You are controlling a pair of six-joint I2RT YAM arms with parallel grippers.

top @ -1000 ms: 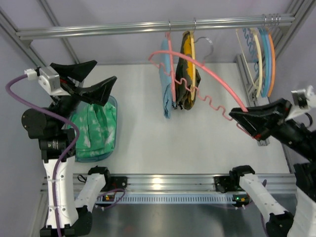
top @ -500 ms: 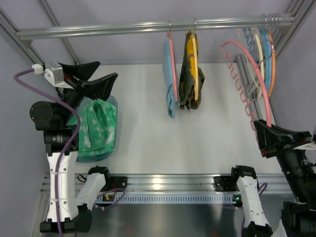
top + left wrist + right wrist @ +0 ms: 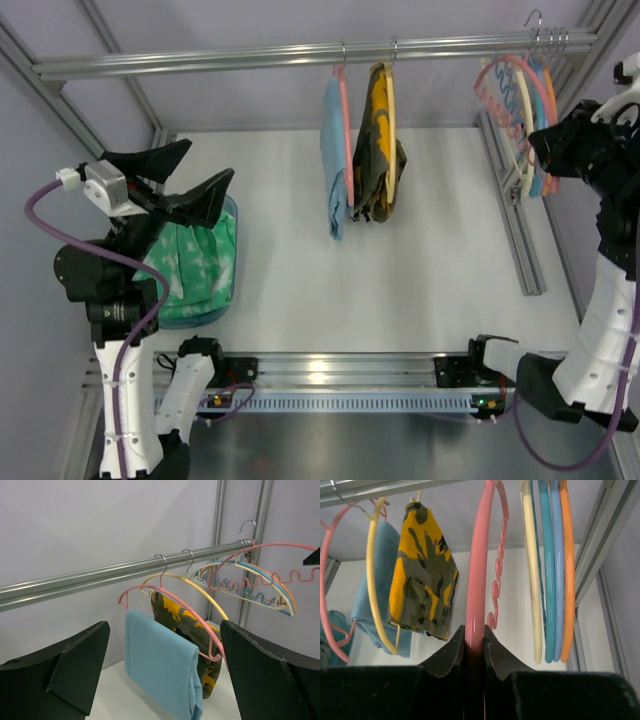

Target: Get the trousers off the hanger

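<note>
Green, pale-mottled fabric trousers point(image 3: 195, 265) lie bunched in a translucent blue tub point(image 3: 234, 212) at the left of the top view, just under the left hand point(image 3: 208, 162), whose fingers are spread wide and hold nothing. In the upper right, the right hand point(image 3: 474, 632) is clamped on the thin salmon-pink plastic hanger point(image 3: 476, 570). That hanger is bare, and its wavy bar sits beside the other bare hangers at the rail's end: cream point(image 3: 530, 580), blue point(image 3: 550, 580) and orange point(image 3: 567, 580), three or four in all, since the blues overlap. Well apart from the trousers, the metal rail point(image 3: 75, 580) carries two loaded hangers: one pink hanger point(image 3: 170, 595) with one light blue cloth point(image 3: 160, 665), and one yellow hanger point(image 3: 200, 587) with one yellow-and-olive camouflage garment point(image 3: 422, 570). Both hang above the white surface point(image 3: 430, 270).
</note>
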